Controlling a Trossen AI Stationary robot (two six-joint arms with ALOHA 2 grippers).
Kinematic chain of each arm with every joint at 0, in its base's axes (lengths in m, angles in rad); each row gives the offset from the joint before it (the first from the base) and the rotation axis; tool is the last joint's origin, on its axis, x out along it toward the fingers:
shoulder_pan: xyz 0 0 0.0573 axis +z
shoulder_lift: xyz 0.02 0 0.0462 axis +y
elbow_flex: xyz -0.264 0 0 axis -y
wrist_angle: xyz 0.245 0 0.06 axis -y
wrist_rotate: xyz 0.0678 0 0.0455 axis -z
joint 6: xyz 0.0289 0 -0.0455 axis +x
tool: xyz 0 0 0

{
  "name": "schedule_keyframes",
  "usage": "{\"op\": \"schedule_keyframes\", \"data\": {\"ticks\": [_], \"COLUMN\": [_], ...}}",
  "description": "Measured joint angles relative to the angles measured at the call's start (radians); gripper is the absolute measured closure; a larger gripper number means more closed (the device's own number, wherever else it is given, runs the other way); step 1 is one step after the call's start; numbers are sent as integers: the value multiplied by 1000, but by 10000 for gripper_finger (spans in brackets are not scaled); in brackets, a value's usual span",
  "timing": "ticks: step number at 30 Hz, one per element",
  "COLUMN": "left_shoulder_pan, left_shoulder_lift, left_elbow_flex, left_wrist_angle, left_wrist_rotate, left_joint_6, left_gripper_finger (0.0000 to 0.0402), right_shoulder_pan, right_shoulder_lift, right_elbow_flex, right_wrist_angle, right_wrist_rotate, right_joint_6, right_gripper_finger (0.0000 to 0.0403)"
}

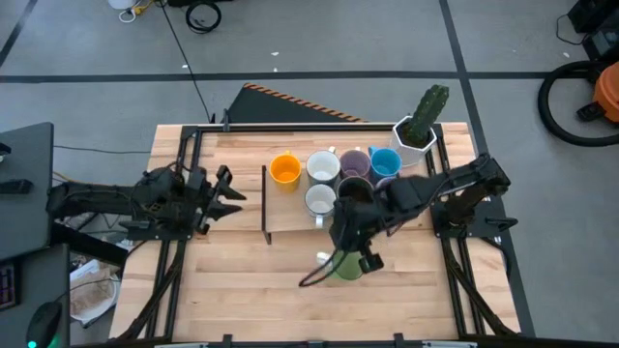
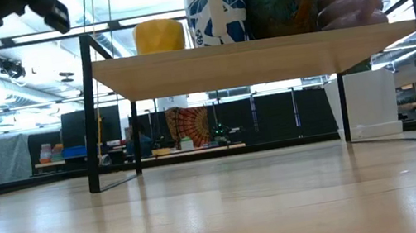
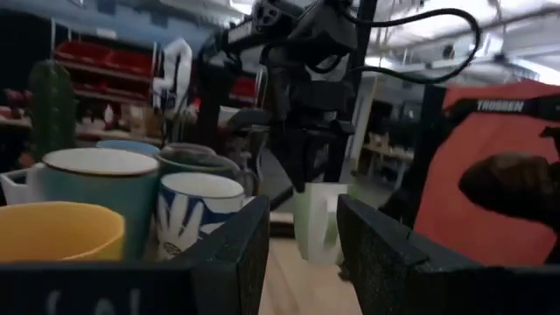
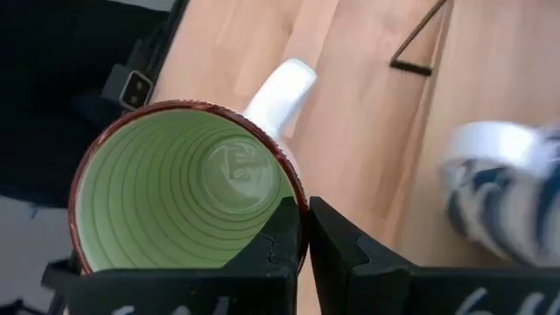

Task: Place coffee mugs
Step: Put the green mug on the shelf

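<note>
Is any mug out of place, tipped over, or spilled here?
Nothing is tipped or spilled. Only the green mug sits apart from the mugs grouped on the shelf: the right gripper is shut on its rim, in front of the shelf. The left gripper is moving, partly open.

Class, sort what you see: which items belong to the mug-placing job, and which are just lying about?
Job: green mug in right claw; orange mug; white mugs; purple mug; blue mug; rack.
Lying about: cactus pot.
</note>
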Motion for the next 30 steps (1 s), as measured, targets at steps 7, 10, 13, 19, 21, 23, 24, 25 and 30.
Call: {"op": "schedule_keyframes", "data": {"ticks": [7,10,13,19,21,23,24,25,30], "left_shoulder_pan": [-133,-200,-283,-477,-542,-597,-619,-637,-661], "left_shoulder_lift": [193,273,345,489,544,600,632,664,814], "left_elbow_flex": [142,183,210,279,306,329,340,353,424], "left_wrist_angle": [-107,-141,-150,-210,-217,-213,-213,-210,-170], "left_wrist_rotate": [-23,-24,-50,-297,-369,-429,-455,-476,-522], "left_joint_6": [50,100,131,139,159,174,177,177,119], "left_gripper_finger": [260,260,260,260,257,249,242,234,184], "right_shoulder_pan": [97,132,160,200,207,211,212,212,211], "right_shoulder_lift": [2,5,4,4,4,4,4,4,4], "right_elbow_flex": [-107,-137,-161,-238,-267,-292,-306,-318,-381], "right_wrist_angle": [81,117,155,192,196,185,187,192,217], "right_wrist_rotate": [44,44,59,65,65,65,65,65,62], "right_joint_6": [203,283,350,508,555,580,586,591,604], "right_gripper_finger": [385,385,385,385,385,385,385,385,385]}}
